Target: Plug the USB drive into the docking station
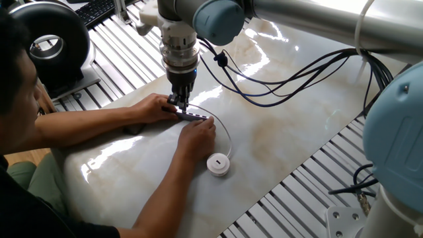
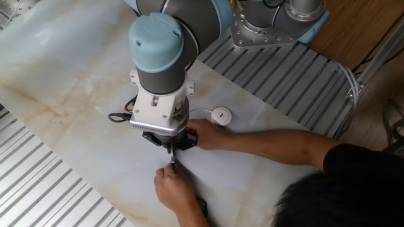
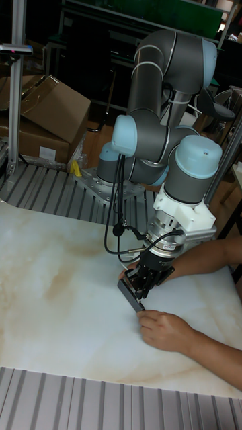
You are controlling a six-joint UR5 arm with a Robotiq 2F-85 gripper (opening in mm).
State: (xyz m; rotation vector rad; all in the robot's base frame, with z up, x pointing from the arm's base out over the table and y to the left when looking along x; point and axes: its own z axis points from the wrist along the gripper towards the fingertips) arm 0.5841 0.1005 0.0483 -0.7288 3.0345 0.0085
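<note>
The docking station (image 1: 193, 116) is a slim grey bar standing on its long edge on the marble table, also visible as a dark bar (image 3: 130, 294) in the tall fixed view. A person's two hands steady it at either end. The USB drive (image 1: 219, 164) is a white round puck in front of the bar, also in the other fixed view (image 2: 220, 115). Its thin white cable (image 1: 229, 135) arcs up to my gripper (image 1: 180, 103). My gripper (image 2: 171, 150) (image 3: 142, 287) stands vertical at the bar's left end, fingers close together on the cable's small plug, which is mostly hidden.
The person's forearms (image 1: 86, 125) cross the table from the near left. Black cables (image 1: 277, 82) hang from the arm over the table's far side, and a black cable loop (image 2: 120, 116) lies beside the wrist. A black round device (image 1: 53, 43) stands at the far left.
</note>
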